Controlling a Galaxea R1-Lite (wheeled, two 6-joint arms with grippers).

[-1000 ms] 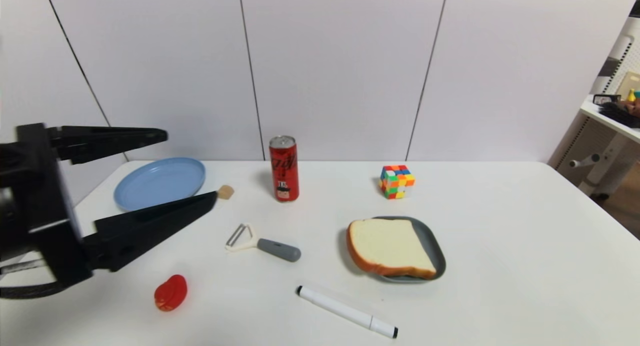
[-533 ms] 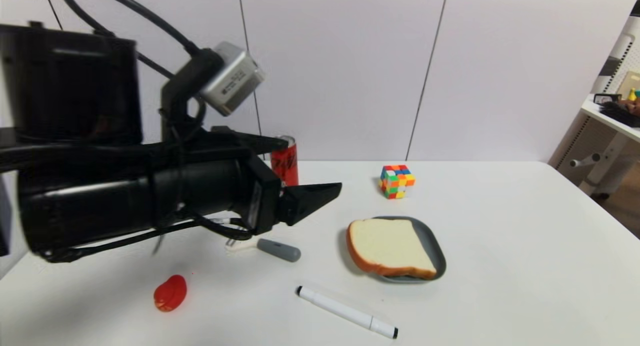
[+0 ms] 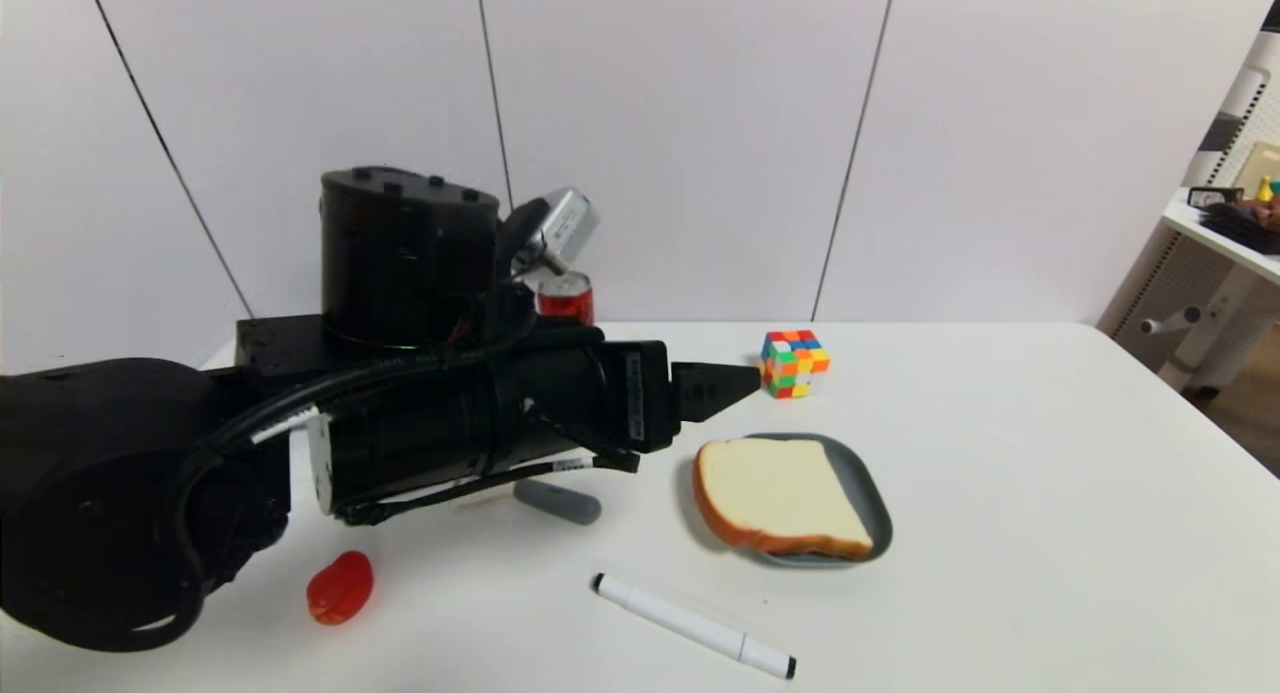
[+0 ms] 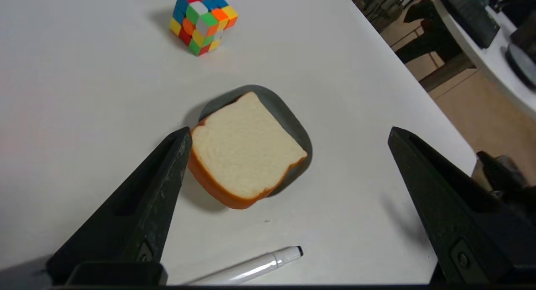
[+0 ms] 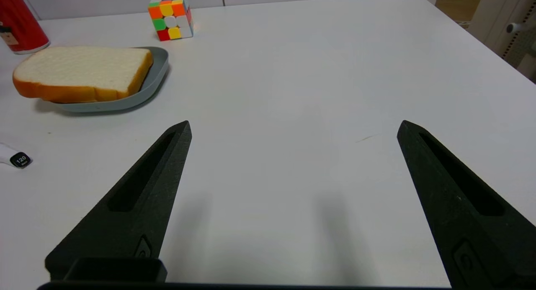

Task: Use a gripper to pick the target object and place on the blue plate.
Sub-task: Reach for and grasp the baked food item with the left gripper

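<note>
The thick, foam-like slice of toast bread (image 3: 778,497), cream-white on its face with an orange-brown crust, lay on the dark grey-blue rounded-rectangular tray (image 3: 868,483), overhanging the tray's edge on the side toward the robot's left. Everything else is placed against that tray.

The left gripper (image 4: 289,133), black and pointed at the end of a bulky black arm, hung in the air above the white table (image 3: 1000,453), up and to the left of the tray. Its jaws stood wide apart and held nothing; in the left wrist view one fingertip (image 4: 182,141) lined up with the crust at the slice's corner, though contact could not be judged, and the other sat well off past the tray's far side.

The right gripper (image 5: 293,127) hovered low over bare table to the right of the tray, also spread wide and empty.

Behind the tray stood a multicoloured puzzle cube (image 3: 794,363). Farther left and behind, a red drink can (image 3: 566,302) showed only its top above the left arm. In front of the tray lay a white marker pen with black ends (image 3: 695,625). To the left, the grey handle of a peeler (image 3: 560,502) stuck out from under the arm, and a small red rounded object (image 3: 340,587) sat beyond it, nearer the robot.
</note>
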